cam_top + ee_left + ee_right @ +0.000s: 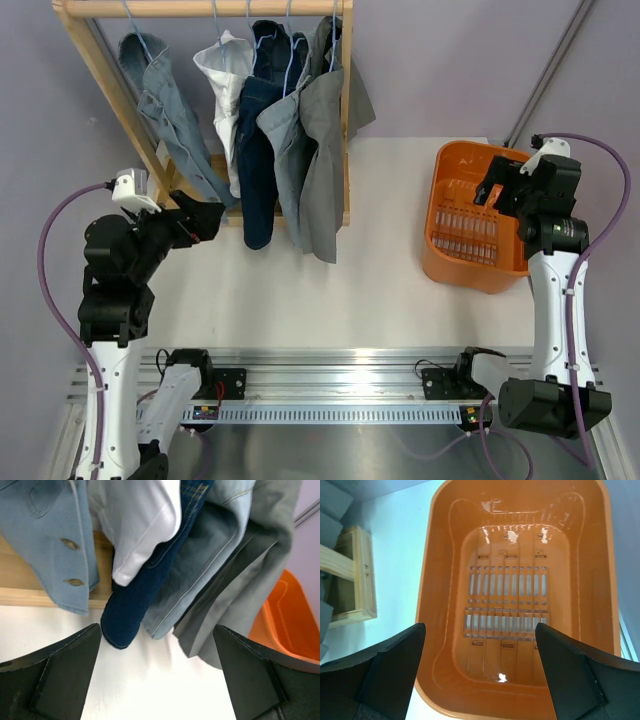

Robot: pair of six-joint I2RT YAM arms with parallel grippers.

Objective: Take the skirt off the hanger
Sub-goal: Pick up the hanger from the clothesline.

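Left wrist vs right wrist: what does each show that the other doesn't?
Only left wrist: a light-blue denim piece with buttons, a white garment, a dark-blue garment, and grey fabric up close.
Only right wrist: the slotted floor of the orange basket, nothing in it.
Both: the basket, the wooden rack base, the white table, and open jaws, on the left gripper and right gripper respectively.
Grey slivers at right wrist's left edge may be clothes.

Bright, even light all round. Glare flashes off the basket (437,605) floor. Clothes (150,555) look slightly soft close up.
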